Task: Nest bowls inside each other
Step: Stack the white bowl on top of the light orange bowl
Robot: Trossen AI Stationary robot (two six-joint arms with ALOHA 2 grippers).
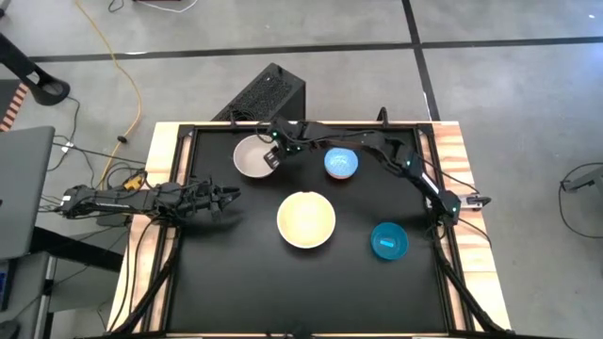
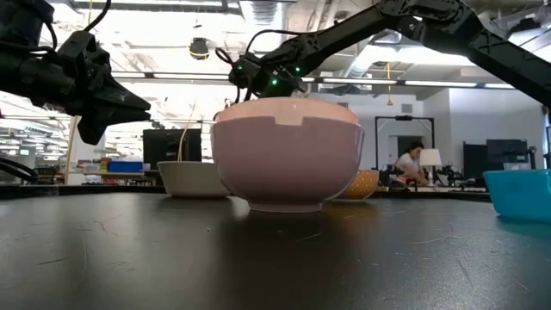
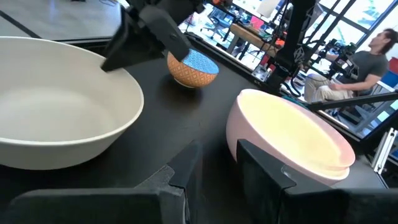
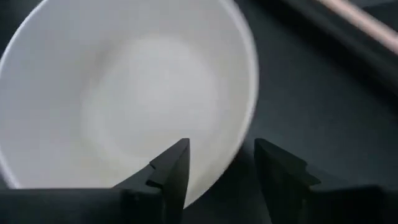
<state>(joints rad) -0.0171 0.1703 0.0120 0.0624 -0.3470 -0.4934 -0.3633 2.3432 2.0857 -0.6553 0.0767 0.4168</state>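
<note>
A white bowl (image 1: pixel 250 158) stands upright at the far left of the black table. My right gripper (image 4: pixel 221 155) is open and reaches it from the right, slanting down. One finger (image 4: pixel 177 165) is over the inside and the other (image 4: pixel 277 168) is outside the near-right rim (image 4: pixel 239 143). I see no touch. A large pink bowl (image 1: pixel 306 219) sits mid-table. A small blue bowl with an orange outside (image 1: pixel 341 163) is at the far middle, and a cyan bowl (image 1: pixel 388 241) is at the right. My left gripper (image 1: pixel 229 196) waits open at the left, level, pointing at the pink bowl (image 3: pixel 292 134).
The right arm (image 1: pixel 396 155) spans the far side above the small blue bowl. Raised black rails (image 1: pixel 174 141) frame the table. Bare black surface (image 1: pixel 301 292) lies along the near half. A person (image 3: pixel 367 62) sits in the room beyond the table.
</note>
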